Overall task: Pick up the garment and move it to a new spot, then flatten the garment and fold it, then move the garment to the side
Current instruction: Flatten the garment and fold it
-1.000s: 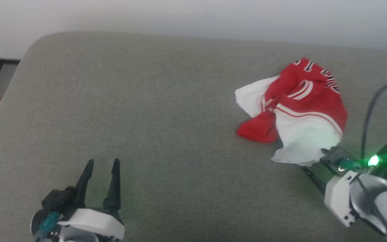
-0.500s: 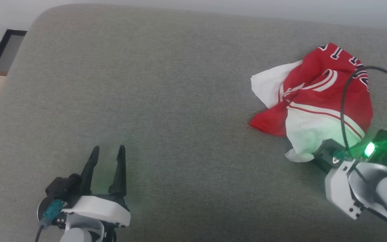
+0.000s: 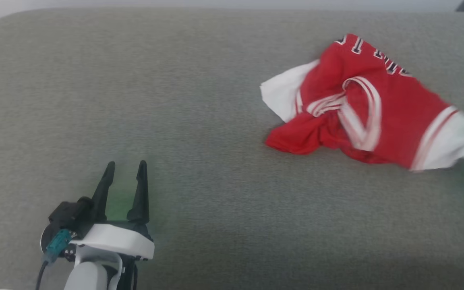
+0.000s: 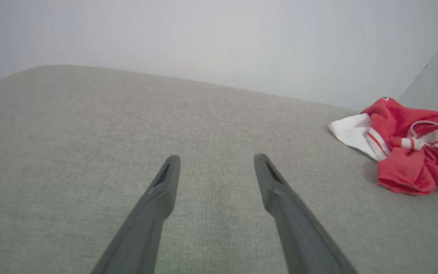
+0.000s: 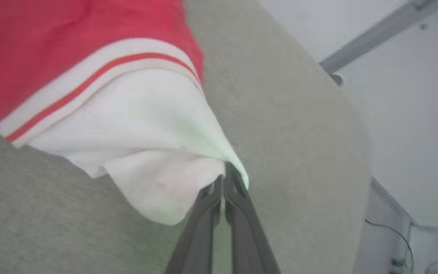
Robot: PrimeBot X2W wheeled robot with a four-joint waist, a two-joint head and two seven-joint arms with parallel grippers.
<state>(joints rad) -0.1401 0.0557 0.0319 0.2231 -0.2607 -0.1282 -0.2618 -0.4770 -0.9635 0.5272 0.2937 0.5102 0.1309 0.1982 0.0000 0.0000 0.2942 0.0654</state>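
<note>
The garment lay bunched on the far right part of the padded surface, with a wall behind that surface. The left gripper sat over the near left part, well apart from the garment, its fingers pointing toward the far edge. One sleeve reached out rightward, its edge between the fingertips of the right gripper.

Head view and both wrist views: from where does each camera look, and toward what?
Head view: from the head, down on the grey cushion; open left gripper lower left, garment right.
Left wrist view: along its open fingers, low across the cushion.
Right wrist view: along the right gripper, shut on the garment's white sleeve.
All three share the garment.
</note>
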